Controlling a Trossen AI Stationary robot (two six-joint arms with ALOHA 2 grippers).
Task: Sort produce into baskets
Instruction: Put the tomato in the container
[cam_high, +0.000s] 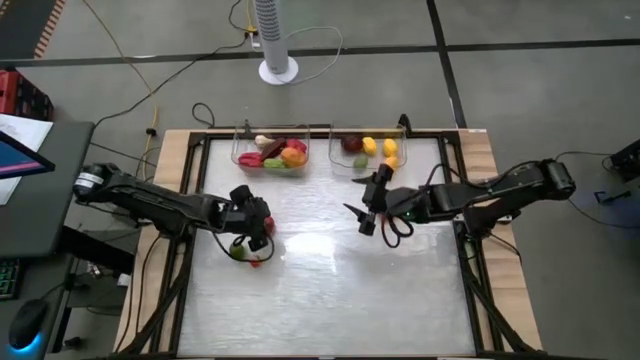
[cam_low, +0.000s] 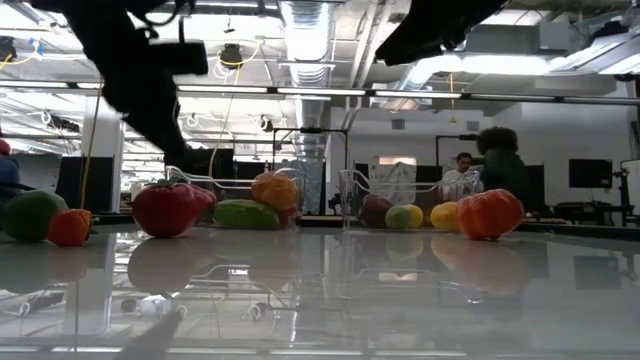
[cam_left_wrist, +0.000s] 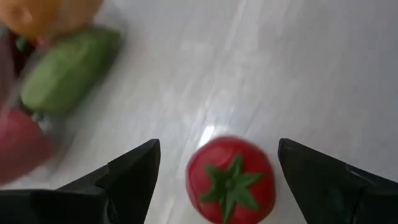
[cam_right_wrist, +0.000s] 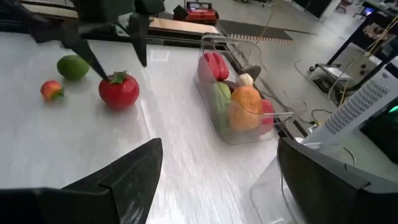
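Most produce already lies in the two clear plastic bins (cam_high: 271, 160) (cam_high: 368, 160) at the desk's far edge. The left tool (cam_left_wrist: 217, 180), jaws wide, straddles a round red tomato (cam_left_wrist: 231, 180) near the left edge; a green lime (cam_right_wrist: 73, 66) and a small red-orange fruit (cam_right_wrist: 51, 90) remain beside it. The right tool (cam_right_wrist: 217, 180) hangs wide and empty mid-desk.

Directly beneath the left end effector (cam_right_wrist: 115, 46), between its spread fingers: red round tomato (cam_right_wrist: 119, 90) on the worktop (cam_high: 330, 290). On its near side: green lime (cam_right_wrist: 73, 66), small red-orange fruit (cam_right_wrist: 51, 90). Ahead of the right end effector (cam_high: 358, 218): two clear plastic baskets (cam_high: 270, 150), side by side, both holding produce.
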